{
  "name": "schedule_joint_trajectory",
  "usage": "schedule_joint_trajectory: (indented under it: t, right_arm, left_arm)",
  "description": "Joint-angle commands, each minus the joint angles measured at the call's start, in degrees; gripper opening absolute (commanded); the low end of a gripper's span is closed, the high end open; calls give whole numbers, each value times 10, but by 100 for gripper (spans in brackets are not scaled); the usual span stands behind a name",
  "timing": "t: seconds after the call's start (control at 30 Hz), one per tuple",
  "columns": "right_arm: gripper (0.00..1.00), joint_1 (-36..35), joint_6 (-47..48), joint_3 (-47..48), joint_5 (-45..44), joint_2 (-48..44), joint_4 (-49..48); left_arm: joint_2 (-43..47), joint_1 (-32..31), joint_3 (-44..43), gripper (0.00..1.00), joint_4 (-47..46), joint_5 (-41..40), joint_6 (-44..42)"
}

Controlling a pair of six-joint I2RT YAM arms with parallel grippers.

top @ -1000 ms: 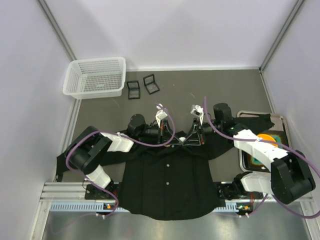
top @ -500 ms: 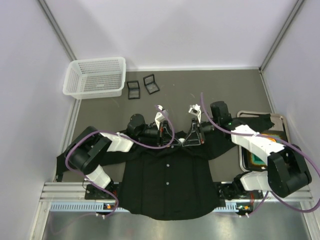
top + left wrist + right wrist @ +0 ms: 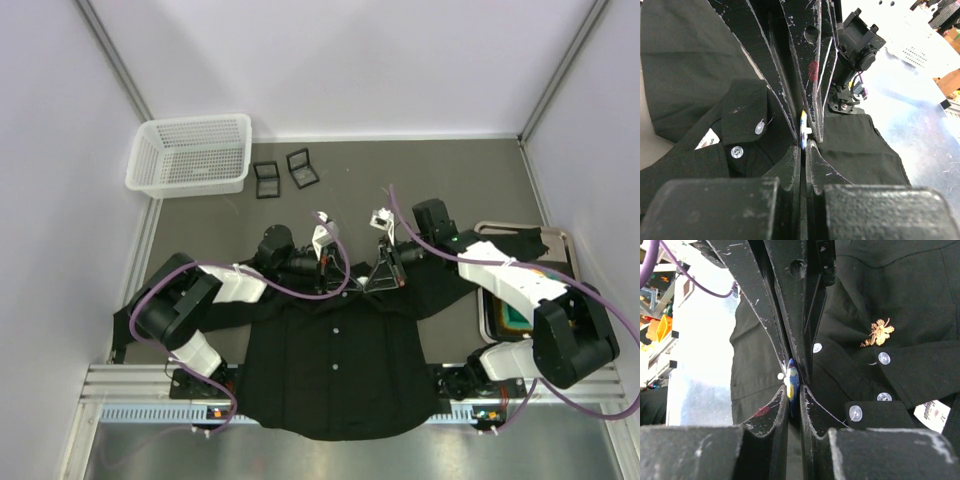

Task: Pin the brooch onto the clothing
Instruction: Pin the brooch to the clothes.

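1. From overhead, the shirt [image 3: 335, 380] lay flat at the near edge of the table, its collar on the far side from the arm bases. Both arms reached inward and low, forearms close to level. The left gripper [image 3: 338, 278] and right gripper [image 3: 372, 278] met tip to tip over the collar. The brooch was too small to pick out from up there.

2. Through the left wrist camera, the left gripper's fingers were pressed fully together. The brooch [image 3: 803, 131], a small blue, yellow and white piece, sat right at their tips, where the other arm's fingers came in from the opposite side. I could not tell whether the left actually pinched it or only touched it. The collar [image 3: 745, 110] lay just to one side.

3. Through the right wrist camera, the right gripper's fingers stood barely apart, clamped on the brooch between their pads. A gold bee ornament [image 3: 879, 332] sat on the shirt, well apart from the fingers.

4. The danger, to my eye, was the crowding: two sets of tips on one tiny piece. If either arm pulled or twisted while the other held, the brooch could spring free into the black folds or snag the collar.
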State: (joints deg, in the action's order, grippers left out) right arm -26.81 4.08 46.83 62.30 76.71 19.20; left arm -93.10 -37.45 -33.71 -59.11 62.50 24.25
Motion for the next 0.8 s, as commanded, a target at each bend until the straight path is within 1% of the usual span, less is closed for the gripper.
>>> schedule_joint_trajectory:
  t: [0.0,0.17,0.27,0.3,0.33,0.4,0.6,0.77]
  right_arm:
    - [8,-18,22,48,-61,16,13]
    - [5,-24,25,69,-92,27,39]
    - [2,-24,14,73,-97,34,45]
    - [1,-24,9,75,-98,36,45]
    - [0,-24,7,76,-97,36,47]
    - [0,-22,-3,77,-104,37,48]
    - [0,-9,-35,75,-119,42,48]
    - [0,-2,-57,92,-122,62,61]
  left_arm:
    - [30,-19,-36,0,-12,9,-43]
    - [32,-21,-42,0,-1,9,-54]
    - [44,-24,-41,0,26,8,-88]
    - [55,-24,-41,0,40,7,-118]
    - [60,-26,-43,0,79,7,-135]
    - [78,-27,-42,0,111,4,-171]
    - [102,-27,-29,0,134,-6,-203]
    - [110,-33,-29,0,153,-7,-232]
